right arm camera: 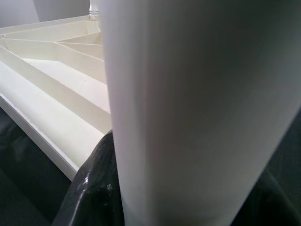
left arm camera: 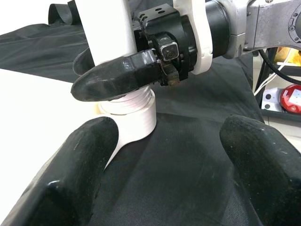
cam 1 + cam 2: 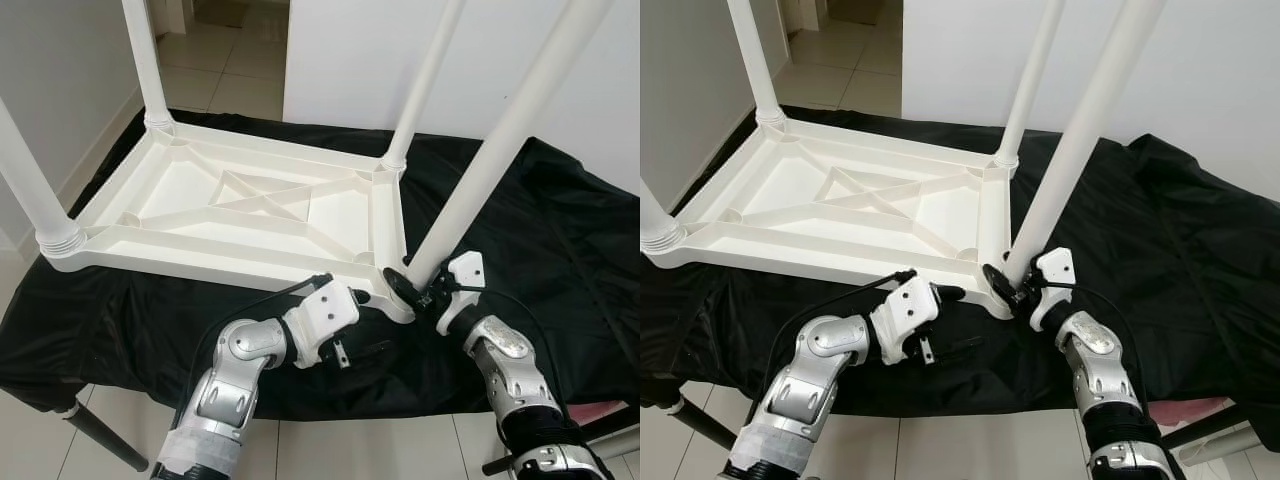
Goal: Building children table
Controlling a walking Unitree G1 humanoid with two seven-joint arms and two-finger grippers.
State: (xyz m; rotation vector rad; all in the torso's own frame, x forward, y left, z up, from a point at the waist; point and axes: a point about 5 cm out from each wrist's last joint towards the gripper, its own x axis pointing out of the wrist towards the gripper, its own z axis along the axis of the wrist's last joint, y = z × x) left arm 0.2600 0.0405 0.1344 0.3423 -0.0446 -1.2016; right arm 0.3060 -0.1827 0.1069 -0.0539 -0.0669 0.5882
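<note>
Upturned tabletop [image 3: 240, 210] on black-draped surface [image 3: 560, 240]; right gripper [image 3: 415, 290], fingers clamped round tilted leg [image 3: 480, 170] at near right corner; left gripper [image 2: 160, 155], fingers spread, just beside.

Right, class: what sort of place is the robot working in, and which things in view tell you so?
Probably a room in a home: pale floor tiles, plain white walls, and a work surface draped in black cloth holding an upturned white children's table.
</note>
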